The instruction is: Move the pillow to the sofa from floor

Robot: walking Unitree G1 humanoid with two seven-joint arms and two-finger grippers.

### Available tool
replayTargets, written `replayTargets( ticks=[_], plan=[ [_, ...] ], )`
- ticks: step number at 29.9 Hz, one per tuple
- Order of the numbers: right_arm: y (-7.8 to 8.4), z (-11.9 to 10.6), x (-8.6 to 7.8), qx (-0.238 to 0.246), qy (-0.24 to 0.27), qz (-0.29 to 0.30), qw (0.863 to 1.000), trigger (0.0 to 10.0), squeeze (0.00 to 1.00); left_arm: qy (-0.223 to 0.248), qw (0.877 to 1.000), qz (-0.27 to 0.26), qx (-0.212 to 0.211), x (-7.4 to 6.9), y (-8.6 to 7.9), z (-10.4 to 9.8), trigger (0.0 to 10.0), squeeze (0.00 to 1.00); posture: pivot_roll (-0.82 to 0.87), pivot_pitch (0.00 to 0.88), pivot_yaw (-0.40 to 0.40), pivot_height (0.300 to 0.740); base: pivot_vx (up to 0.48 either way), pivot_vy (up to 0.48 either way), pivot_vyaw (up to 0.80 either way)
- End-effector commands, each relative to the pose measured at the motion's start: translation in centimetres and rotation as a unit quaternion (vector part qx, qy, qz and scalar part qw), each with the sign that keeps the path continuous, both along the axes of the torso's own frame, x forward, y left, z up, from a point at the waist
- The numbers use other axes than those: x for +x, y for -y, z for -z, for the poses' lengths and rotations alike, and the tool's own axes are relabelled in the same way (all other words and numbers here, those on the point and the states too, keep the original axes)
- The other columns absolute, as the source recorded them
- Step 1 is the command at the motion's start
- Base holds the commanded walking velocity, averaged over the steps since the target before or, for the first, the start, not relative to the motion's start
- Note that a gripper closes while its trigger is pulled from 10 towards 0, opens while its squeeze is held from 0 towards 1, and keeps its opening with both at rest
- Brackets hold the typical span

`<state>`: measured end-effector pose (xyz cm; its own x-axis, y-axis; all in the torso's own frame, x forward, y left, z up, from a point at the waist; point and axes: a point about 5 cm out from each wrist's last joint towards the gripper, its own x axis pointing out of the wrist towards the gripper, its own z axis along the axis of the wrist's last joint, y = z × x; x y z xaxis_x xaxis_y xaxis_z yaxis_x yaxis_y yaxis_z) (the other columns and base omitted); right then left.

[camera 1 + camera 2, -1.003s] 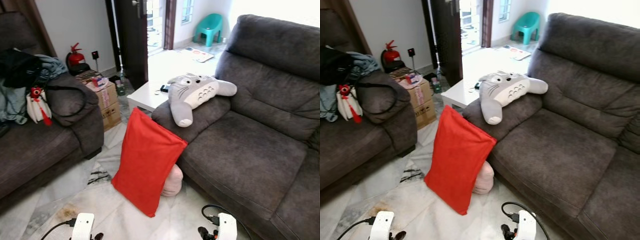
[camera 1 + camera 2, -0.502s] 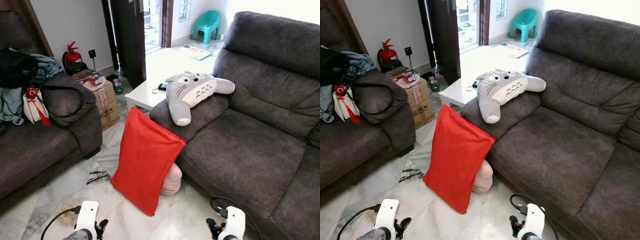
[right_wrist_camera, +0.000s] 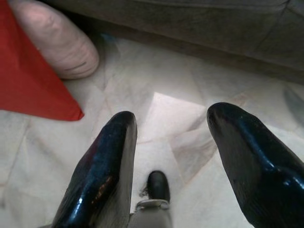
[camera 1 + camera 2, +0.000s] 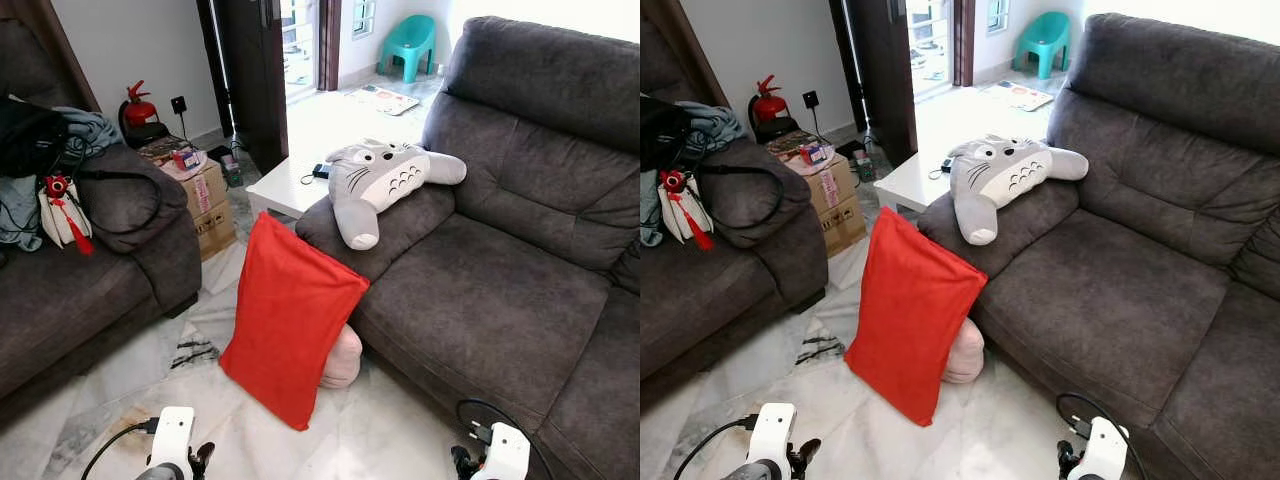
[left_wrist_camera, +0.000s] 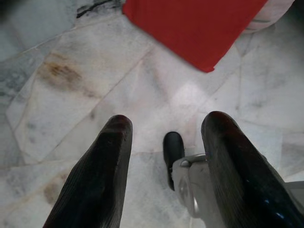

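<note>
A red pillow stands on its corner on the marble floor, leaning against the front of the dark grey sofa. Behind it, a pale pink cushion lies on the floor against the sofa base. My left gripper hangs open above the tiles, a short way from the red pillow's lower corner. My right gripper is open too, over bare floor near the pink cushion and the sofa's base.
A grey plush toy lies on the sofa's armrest. A second sofa with clothes and bags stands at the left. Cardboard boxes, a fire extinguisher and a white low table stand beyond the pillow.
The camera view has risen and shifted slightly. My right wrist has moved to the right at the bottom edge. The pillow has not moved.
</note>
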<state>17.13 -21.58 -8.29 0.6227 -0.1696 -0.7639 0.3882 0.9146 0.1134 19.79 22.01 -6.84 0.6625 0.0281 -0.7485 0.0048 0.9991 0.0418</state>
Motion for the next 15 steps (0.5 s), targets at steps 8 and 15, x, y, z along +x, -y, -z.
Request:
replayTargets(
  ticks=[8, 15],
  plan=[
    [0.0, -0.5, 0.6, 0.001, 0.04, 0.01, 0.999, 10.0, 0.0, -0.006, 0.999, 0.047, -0.007, 1.1, 2.2, -0.1, 10.0, 0.0, -0.09, 0.0, 0.091, 0.74, 0.0, 0.0, 0.0],
    [0.0, -0.5, 0.6, 0.007, 0.049, 0.018, 0.999, 10.0, 0.0, 0.024, 0.997, 0.069, -0.014, 3.2, 3.7, -1.2, 10.0, 0.0, -0.09, 0.0, 0.023, 0.74, 0.0, 0.0, 0.0]
  ],
)
